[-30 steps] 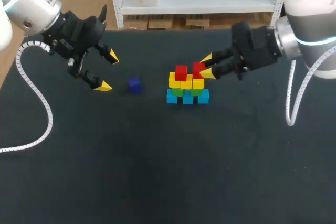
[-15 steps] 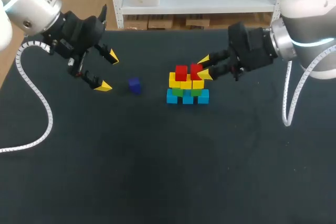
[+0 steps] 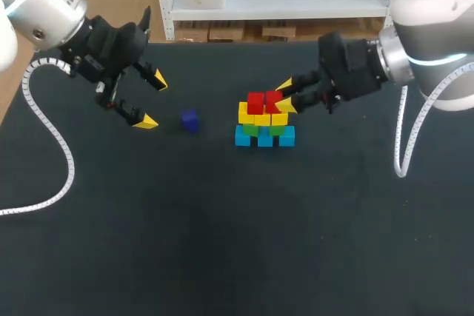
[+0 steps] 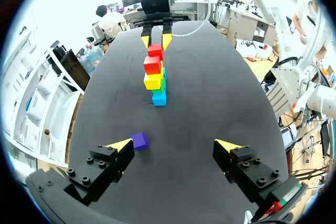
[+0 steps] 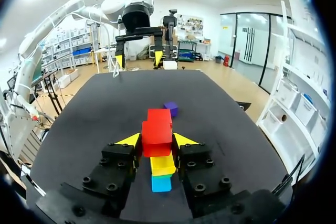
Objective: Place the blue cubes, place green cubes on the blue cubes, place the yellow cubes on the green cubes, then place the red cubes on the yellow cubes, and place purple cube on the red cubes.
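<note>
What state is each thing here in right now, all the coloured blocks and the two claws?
blue cubes: in a row on the table.
green cubes: stacked on the blue cubes.
yellow cubes: stacked on the green cubes.
free red cube: resting on the yellow cubes.
held red cube: gripped at the stack's top level.
purple cube: alone on the table, unstacked.
left claw: open, empty.
right claw: shut on the held red cube.

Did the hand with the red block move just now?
Yes. The right hand, holding a red cube, slid a little to the left, closer to the other red cube, which stayed put on the yellow cubes.
</note>
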